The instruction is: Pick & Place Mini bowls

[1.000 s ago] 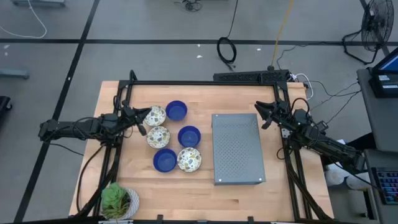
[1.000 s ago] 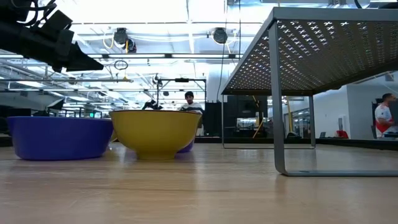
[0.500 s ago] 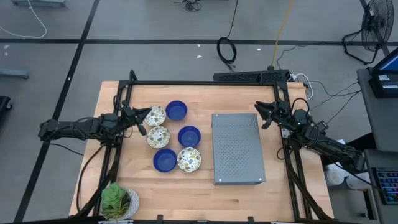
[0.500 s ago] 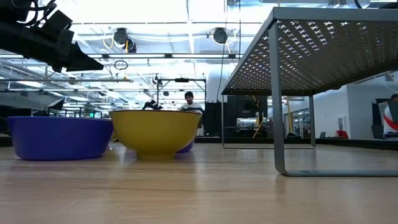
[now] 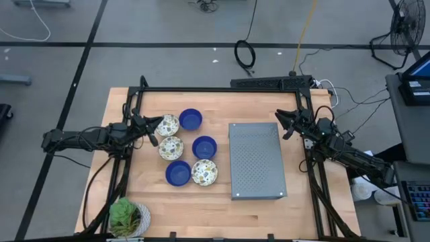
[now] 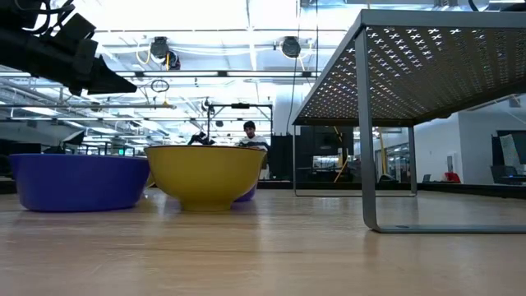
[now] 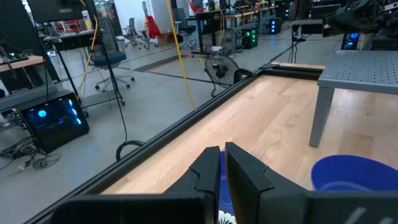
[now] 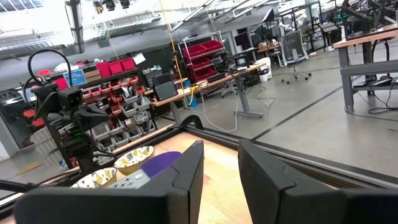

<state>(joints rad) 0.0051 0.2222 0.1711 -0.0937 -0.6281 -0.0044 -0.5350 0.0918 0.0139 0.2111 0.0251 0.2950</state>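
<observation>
Six mini bowls sit upright on their bases left of centre on the wooden table: three blue ones (image 5: 191, 119) (image 5: 204, 146) (image 5: 178, 173) and three cream floral ones (image 5: 168, 124) (image 5: 171, 148) (image 5: 204, 172). In the low view a floral bowl's outer wall is yellow (image 6: 205, 174), beside a blue bowl (image 6: 78, 181). My left gripper (image 5: 156, 126) hangs shut above the table by the far-left floral bowl, touching nothing (image 7: 222, 152). My right gripper (image 5: 285, 125) stands open and holds nothing at the far right, raised off the table (image 8: 221, 149).
A grey perforated metal shelf (image 5: 255, 160) on thin legs (image 6: 370, 123) stands right of the bowls. A potted green plant (image 5: 127, 216) sits at the near left corner. A black frame (image 5: 222, 90) runs along the table's far edge. Bare wood lies along the near edge.
</observation>
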